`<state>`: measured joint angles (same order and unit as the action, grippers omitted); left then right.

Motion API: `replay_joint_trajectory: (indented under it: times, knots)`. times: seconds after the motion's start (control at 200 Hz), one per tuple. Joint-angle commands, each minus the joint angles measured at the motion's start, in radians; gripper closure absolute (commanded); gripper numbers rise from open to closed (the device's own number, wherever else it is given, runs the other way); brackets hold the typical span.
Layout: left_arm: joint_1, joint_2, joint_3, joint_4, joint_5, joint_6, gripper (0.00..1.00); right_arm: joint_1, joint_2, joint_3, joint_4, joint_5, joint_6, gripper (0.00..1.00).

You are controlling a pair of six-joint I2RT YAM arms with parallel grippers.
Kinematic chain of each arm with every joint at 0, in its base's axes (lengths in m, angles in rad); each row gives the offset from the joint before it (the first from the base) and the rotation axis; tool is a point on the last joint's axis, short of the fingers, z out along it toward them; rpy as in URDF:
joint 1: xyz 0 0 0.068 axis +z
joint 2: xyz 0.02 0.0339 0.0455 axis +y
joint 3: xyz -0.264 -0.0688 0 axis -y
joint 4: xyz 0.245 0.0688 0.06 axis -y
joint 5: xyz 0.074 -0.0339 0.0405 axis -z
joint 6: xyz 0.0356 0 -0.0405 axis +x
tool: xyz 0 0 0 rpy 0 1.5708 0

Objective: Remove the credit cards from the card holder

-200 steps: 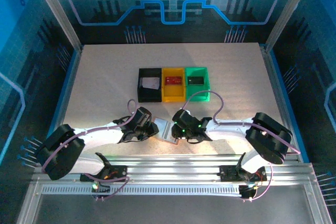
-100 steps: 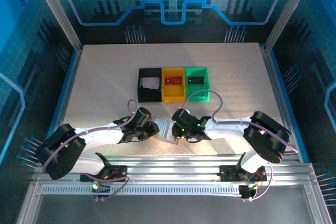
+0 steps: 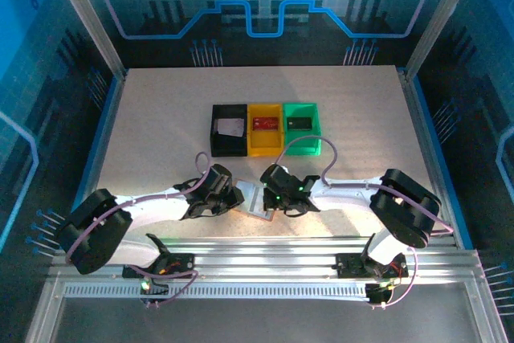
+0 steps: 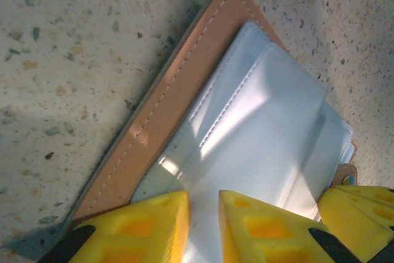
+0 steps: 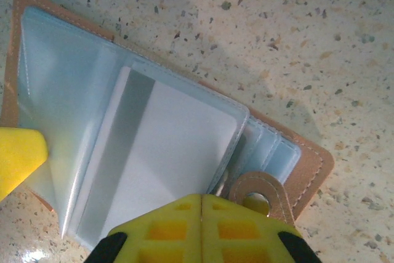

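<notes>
Near the table's [image 3: 161,118] front edge, the pinkish-tan card holder [image 3: 252,199] lies open between the arms, the left gripper [image 4: 204,204] part open at its clear sleeve [image 4: 265,127], a small gap between the pads [image 4: 154,226]. The right gripper [image 5: 202,204] is pressed fully together at the lower edge of a pocketed whitish-grey credit card [image 5: 166,152], beside the snap tab [image 5: 258,192]; whether it pinches anything is unclear. Farther back, black bin [image 3: 218,144], yellow bin [image 3: 266,144] and green bin [image 3: 303,143] hold a whitish card [image 3: 230,127], red card [image 3: 265,124] and black card [image 3: 299,123].
</notes>
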<state>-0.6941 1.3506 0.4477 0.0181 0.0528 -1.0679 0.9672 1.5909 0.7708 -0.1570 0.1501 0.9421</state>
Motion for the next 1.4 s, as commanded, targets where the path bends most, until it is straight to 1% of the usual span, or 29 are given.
replay_joint_trajectory:
  times: [0.0, 0.1, 0.29, 0.88, 0.905, 1.08, 1.221, 1.396]
  knots:
    - [-0.006, 0.061, -0.058, -0.127, -0.004, 0.002, 0.77, 0.005, 0.019, 0.036, 0.017, -0.022, -0.020, 0.96]
    - [-0.006, 0.060, -0.058, -0.129, -0.004, 0.003, 0.77, 0.007, 0.015, 0.049, 0.008, -0.018, -0.030, 1.00]
    - [-0.006, 0.046, -0.056, -0.146, -0.008, 0.006, 0.77, 0.012, 0.009, 0.065, 0.001, -0.021, -0.035, 1.00]
    - [-0.006, -0.080, -0.051, -0.248, -0.037, 0.012, 0.77, 0.038, -0.028, 0.104, -0.009, -0.041, -0.040, 1.00]
    - [-0.006, -0.083, -0.050, -0.248, -0.036, 0.013, 0.77, 0.040, -0.028, 0.134, -0.014, -0.042, -0.041, 1.00]
    - [-0.006, -0.107, -0.054, -0.260, -0.038, 0.011, 0.77, 0.046, -0.016, 0.161, -0.028, -0.057, -0.049, 1.00]
    - [-0.006, -0.156, -0.054, -0.290, -0.050, 0.006, 0.77, 0.053, 0.005, 0.181, -0.021, -0.087, -0.051, 1.00]
    - [-0.007, -0.259, -0.058, -0.358, -0.078, -0.005, 0.76, 0.065, 0.042, 0.213, -0.009, -0.123, -0.057, 1.00]
